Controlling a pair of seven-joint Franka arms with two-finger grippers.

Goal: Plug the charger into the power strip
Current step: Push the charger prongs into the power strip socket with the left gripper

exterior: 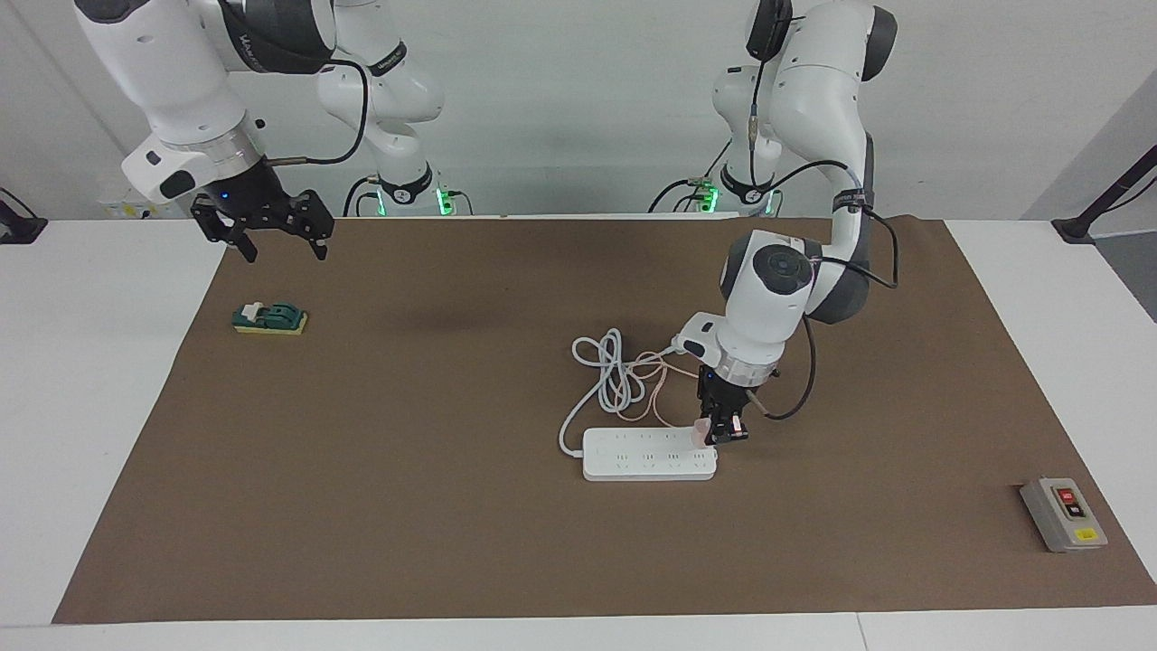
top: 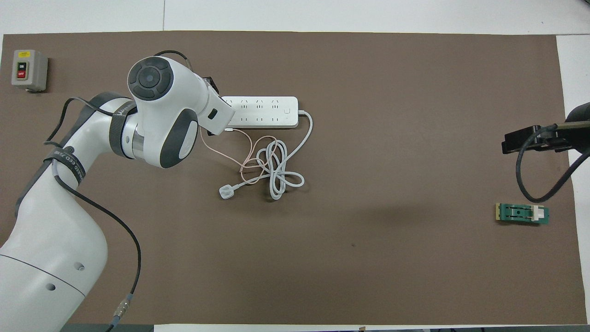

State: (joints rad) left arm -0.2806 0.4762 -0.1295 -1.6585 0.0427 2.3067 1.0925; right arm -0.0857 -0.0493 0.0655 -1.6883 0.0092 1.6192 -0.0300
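The left gripper [exterior: 723,432] is gripping the charger [exterior: 700,434] at the power strip [exterior: 647,455] end socket; full seating is not confirmable. The right gripper [exterior: 282,233] is waiting, fingers spread, above the mat [exterior: 452,506].

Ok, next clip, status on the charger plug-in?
Left gripper shut on charger, at power strip end socket. Right gripper open, waiting over mat near green switch. Nothing blocking.

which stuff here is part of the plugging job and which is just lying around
Part of the job:
charger, held by the left gripper
power strip

Lying about:
grey button box
green switch block
right gripper, waiting
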